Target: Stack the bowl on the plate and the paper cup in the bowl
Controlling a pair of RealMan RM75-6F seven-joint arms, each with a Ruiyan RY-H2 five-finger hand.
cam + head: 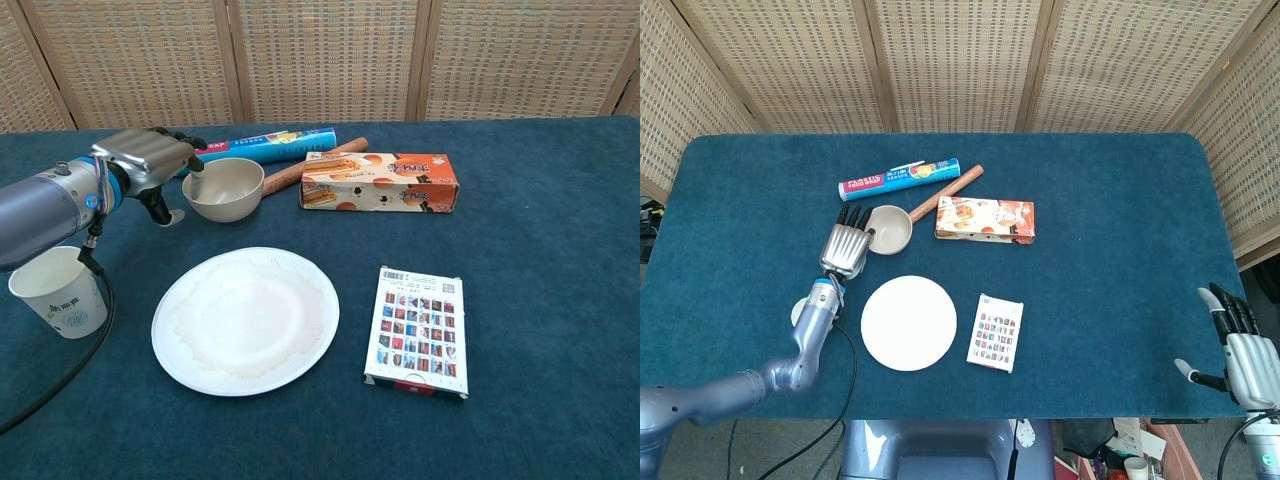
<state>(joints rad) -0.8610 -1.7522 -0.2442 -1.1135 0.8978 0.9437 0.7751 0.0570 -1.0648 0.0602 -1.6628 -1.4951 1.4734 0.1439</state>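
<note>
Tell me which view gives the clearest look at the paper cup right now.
The chest view. The paper cup stands upright and open-mouthed at the table's near left edge, its printed side showing, with the left arm passing above it toward the bowl. In the head view the arm covers nearly all of it; only a pale sliver shows.

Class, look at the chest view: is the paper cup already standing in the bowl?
No: the paper cup stands on the table at the near left, apart from the empty bowl.

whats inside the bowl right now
Nothing shows inside the bowl; the visible part of its interior is bare. The left hand is at its rim, fingers hiding a small part there.
</note>
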